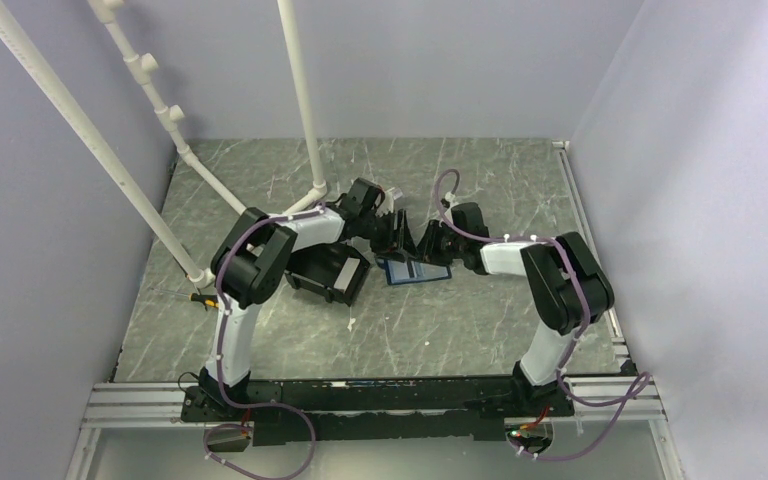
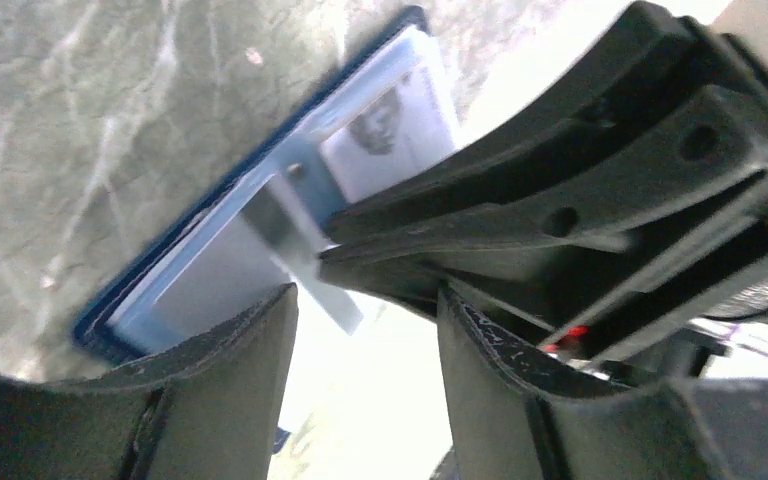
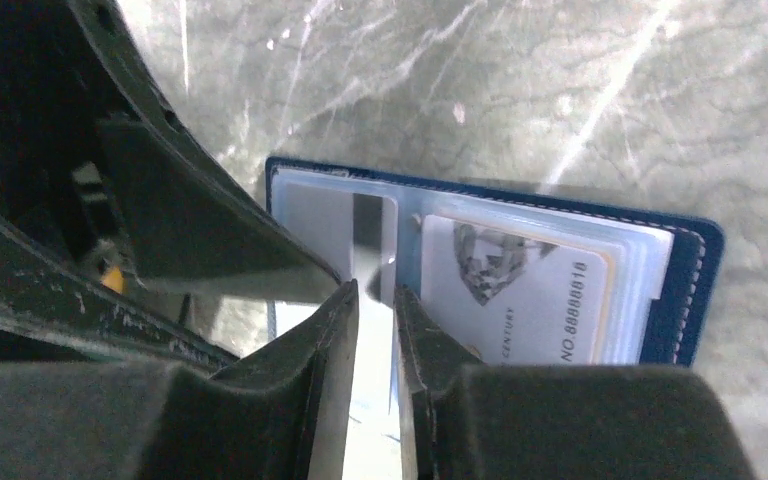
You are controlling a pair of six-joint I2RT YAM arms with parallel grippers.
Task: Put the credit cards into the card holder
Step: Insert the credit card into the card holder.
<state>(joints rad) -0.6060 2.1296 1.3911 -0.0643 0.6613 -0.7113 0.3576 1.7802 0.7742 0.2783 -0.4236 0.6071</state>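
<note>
Now both arms reach inward over the open card holder (image 1: 415, 272) lying on the table (image 1: 460, 330). The right gripper (image 3: 375, 290) is at the pale card (image 2: 310, 265) in it, jaws slightly apart; the left gripper (image 2: 365, 300) hovers beside, jaws apart, empty.

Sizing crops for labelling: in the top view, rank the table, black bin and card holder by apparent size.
1. table
2. black bin, partly hidden
3. card holder, also partly hidden, yet clearly smallest

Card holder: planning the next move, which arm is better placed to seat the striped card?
Right: right gripper is at the striped card in the card holder, jaws slightly apart; left gripper is open, empty.
</note>
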